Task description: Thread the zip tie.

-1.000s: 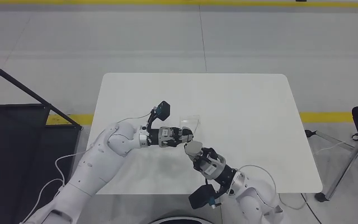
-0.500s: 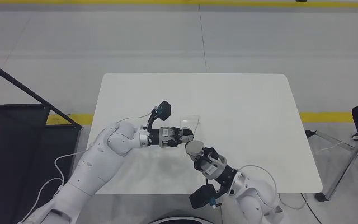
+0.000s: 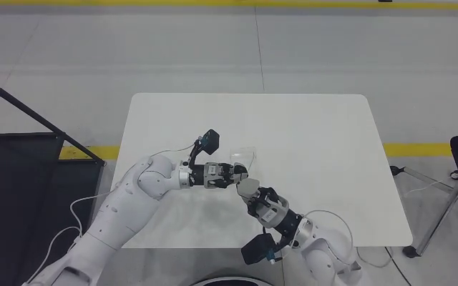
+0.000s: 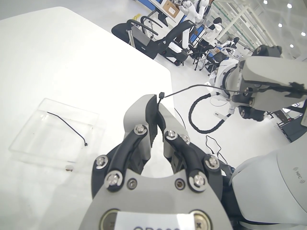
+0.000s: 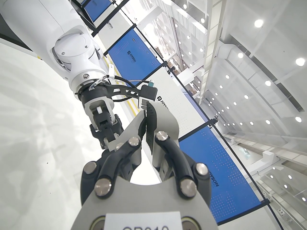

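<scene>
My left gripper (image 4: 156, 101) is shut on a thin black zip tie (image 4: 182, 90), pinching it just below its square head. The strap arcs away from the head to my right gripper (image 4: 296, 87), which holds the far end. In the right wrist view the right gripper (image 5: 146, 114) has its pads pressed together, with the left gripper (image 5: 105, 130) close behind it. From the top view, the left gripper (image 3: 242, 171) and right gripper (image 3: 245, 184) nearly meet above the table's front middle.
A clear flat tray (image 4: 28, 142) lies on the white table (image 3: 322, 143) just beyond the grippers and holds a second black zip tie (image 4: 68, 126). The tray (image 3: 243, 154) sits near the table's centre.
The right gripper has stayed in place next to the left gripper. The left arm has stayed in place.
</scene>
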Controlling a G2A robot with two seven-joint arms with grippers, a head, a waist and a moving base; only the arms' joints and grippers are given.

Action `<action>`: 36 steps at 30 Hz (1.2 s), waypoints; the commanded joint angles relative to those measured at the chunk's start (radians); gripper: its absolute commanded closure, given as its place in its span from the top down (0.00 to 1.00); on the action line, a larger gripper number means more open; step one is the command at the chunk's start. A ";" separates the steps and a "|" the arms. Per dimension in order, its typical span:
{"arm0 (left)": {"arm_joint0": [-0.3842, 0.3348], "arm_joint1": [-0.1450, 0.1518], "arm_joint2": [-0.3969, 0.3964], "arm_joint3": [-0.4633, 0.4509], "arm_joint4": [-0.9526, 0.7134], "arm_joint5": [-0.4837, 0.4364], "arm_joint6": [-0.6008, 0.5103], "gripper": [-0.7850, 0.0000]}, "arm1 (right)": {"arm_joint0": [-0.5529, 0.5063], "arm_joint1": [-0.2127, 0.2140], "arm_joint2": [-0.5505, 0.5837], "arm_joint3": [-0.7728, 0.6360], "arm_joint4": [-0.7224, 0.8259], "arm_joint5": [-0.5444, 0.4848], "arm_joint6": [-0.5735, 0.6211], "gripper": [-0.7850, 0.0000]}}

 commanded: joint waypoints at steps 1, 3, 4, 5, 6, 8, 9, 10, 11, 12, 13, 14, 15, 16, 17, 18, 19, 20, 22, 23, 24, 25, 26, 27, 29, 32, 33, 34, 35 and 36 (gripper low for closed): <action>0.000 0.001 0.001 0.000 0.000 0.000 0.000 0.00 | 0.002 0.001 -0.001 0.001 0.003 0.002 0.004 0.00; -0.001 0.001 0.002 -0.001 0.000 0.000 0.000 0.00 | 0.003 0.002 -0.002 0.003 0.004 0.004 0.008 0.00; -0.001 0.002 0.003 -0.001 0.000 0.000 0.000 0.00 | 0.004 0.002 -0.002 0.003 0.004 0.005 0.010 0.00; -0.001 0.002 0.003 -0.001 0.000 0.001 0.000 0.00 | 0.005 0.003 -0.003 0.003 0.004 0.005 0.011 0.00; -0.001 0.002 0.004 -0.001 -0.001 0.002 -0.001 0.00 | 0.005 0.003 -0.003 0.004 0.006 0.007 0.012 0.00; -0.001 0.003 0.005 -0.002 -0.002 0.003 -0.001 0.00 | 0.005 0.004 -0.004 0.004 0.009 0.010 0.015 0.00; -0.001 0.003 0.005 -0.002 -0.002 0.003 0.000 0.00 | 0.005 0.004 -0.005 0.004 0.008 0.013 0.015 0.00; -0.001 0.004 0.006 -0.002 -0.002 0.003 0.000 0.00 | 0.005 0.005 -0.005 0.004 0.010 0.015 0.015 0.00; -0.001 0.004 0.006 -0.003 -0.002 0.003 0.000 0.00 | 0.005 0.005 -0.005 0.004 0.010 0.017 0.015 0.00; -0.001 0.004 0.006 -0.003 -0.003 0.004 0.002 0.00 | 0.004 0.006 -0.005 0.003 0.010 0.019 0.015 0.00; 0.000 0.005 0.007 -0.002 -0.004 0.005 0.002 0.00 | 0.003 0.006 -0.005 0.002 0.011 0.020 0.015 0.00; -0.001 0.005 0.007 -0.002 -0.003 0.006 0.002 0.00 | 0.003 0.007 -0.006 0.002 0.012 0.021 0.013 0.00; -0.001 0.005 0.007 -0.003 -0.004 0.006 0.003 0.00 | 0.003 0.007 -0.005 0.002 0.011 0.022 0.012 0.00; -0.001 0.006 0.008 -0.003 -0.004 0.006 0.003 0.00 | 0.003 0.008 -0.006 0.002 0.011 0.023 0.012 0.00; -0.001 0.006 0.008 -0.003 -0.005 0.006 0.003 0.00 | 0.003 0.009 -0.006 0.002 0.012 0.023 0.012 0.00; -0.001 0.006 0.009 -0.004 -0.005 0.006 0.003 0.00 | 0.003 0.009 -0.006 0.002 0.013 0.022 0.013 0.00; -0.001 0.006 0.009 -0.004 -0.005 0.007 0.004 0.00 | 0.003 0.010 -0.006 0.002 0.014 0.022 0.013 0.00; -0.001 0.007 0.009 -0.004 -0.005 0.007 0.004 0.00 | 0.004 0.010 -0.006 0.002 0.015 0.022 0.013 0.00; -0.002 0.007 0.011 -0.004 -0.007 0.009 0.004 0.00 | 0.004 0.011 -0.007 0.001 0.015 0.023 0.014 0.00; -0.002 0.007 0.011 -0.004 -0.007 0.010 0.004 0.00 | 0.004 0.011 -0.007 0.001 0.016 0.025 0.014 0.00; -0.003 0.007 0.012 -0.005 -0.008 0.011 0.004 0.00 | 0.004 0.012 -0.007 0.001 0.017 0.027 0.014 0.00; -0.003 0.007 0.013 -0.005 -0.008 0.011 0.004 0.00 | 0.004 0.012 -0.008 0.001 0.017 0.027 0.014 0.00; -0.004 0.008 0.013 -0.005 -0.008 0.012 0.004 0.00 | 0.004 0.013 -0.008 0.001 0.017 0.028 0.014 0.00; -0.004 0.008 0.014 -0.005 -0.008 0.012 0.004 0.00 | 0.004 0.013 -0.008 0.001 0.017 0.028 0.014 0.00; -0.004 0.008 0.015 -0.004 -0.009 0.013 0.005 0.00 | 0.004 0.014 -0.009 0.001 0.019 0.029 0.014 0.00; -0.006 0.008 0.017 -0.003 -0.010 0.014 0.005 0.00 | 0.004 0.016 -0.009 0.001 0.021 0.033 0.012 0.00; -0.006 0.009 0.017 -0.003 -0.011 0.014 0.005 0.00 | 0.003 0.016 -0.009 0.001 0.022 0.035 0.012 0.00; -0.006 0.009 0.018 -0.003 -0.010 0.014 0.004 0.00 | 0.003 0.016 -0.010 0.001 0.023 0.036 0.012 0.00; -0.007 0.009 0.018 -0.002 -0.011 0.015 0.004 0.00 | 0.003 0.017 -0.010 0.001 0.023 0.036 0.012 0.00; -0.007 0.009 0.019 -0.002 -0.012 0.016 0.003 0.00 | 0.003 0.017 -0.010 0.001 0.023 0.037 0.012 0.00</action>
